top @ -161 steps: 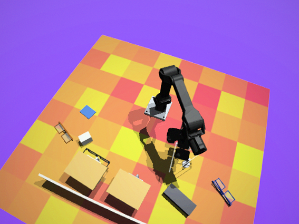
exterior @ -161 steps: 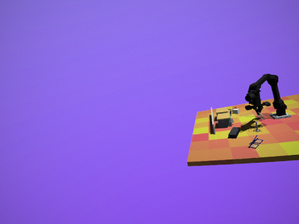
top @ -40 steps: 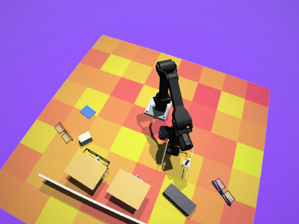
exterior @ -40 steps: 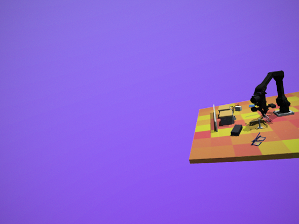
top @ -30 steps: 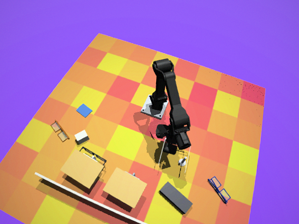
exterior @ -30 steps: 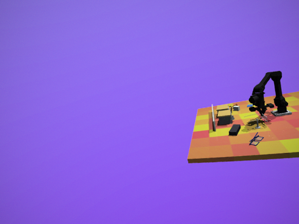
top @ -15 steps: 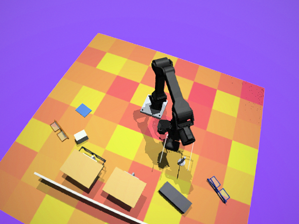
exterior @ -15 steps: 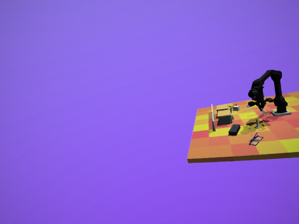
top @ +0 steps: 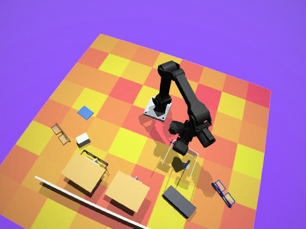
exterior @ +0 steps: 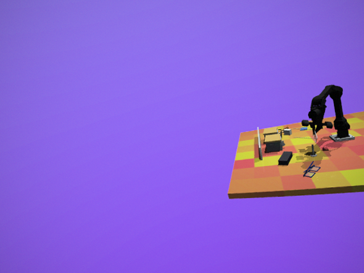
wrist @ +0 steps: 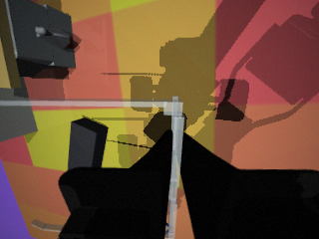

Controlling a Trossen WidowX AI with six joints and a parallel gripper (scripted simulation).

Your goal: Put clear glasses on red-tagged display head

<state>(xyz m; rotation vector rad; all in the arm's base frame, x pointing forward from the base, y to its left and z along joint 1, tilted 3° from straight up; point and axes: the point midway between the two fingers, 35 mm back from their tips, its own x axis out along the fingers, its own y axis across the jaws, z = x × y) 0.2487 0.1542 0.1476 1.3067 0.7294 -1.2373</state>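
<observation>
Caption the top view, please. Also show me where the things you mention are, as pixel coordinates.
Gripper [top: 184, 144] [exterior: 315, 134] [wrist: 173, 134] grips clear glasses [top: 193, 167] [wrist: 90, 104] above the mat, blue glasses [top: 223, 193] [exterior: 311, 169] beyond.

Blue glasses [top: 222, 193] [exterior: 308, 169] lie on the checkered table [top: 231, 105] [exterior: 363, 172] near a dark grey case [top: 179, 201] [exterior: 285, 158] [wrist: 86, 144]. A small stand [top: 186, 165] [exterior: 313, 151] is upright, its base pale and apparently round. A white panel [top: 96, 206] [exterior: 259, 143] stands on edge. Brown glasses [top: 62, 133] lie near a white block [top: 83, 139] [exterior: 287, 131]; a blue square [top: 85, 112] [exterior: 303, 128] lies flat, apart from both. Black glasses [top: 95, 157] are also present.
</observation>
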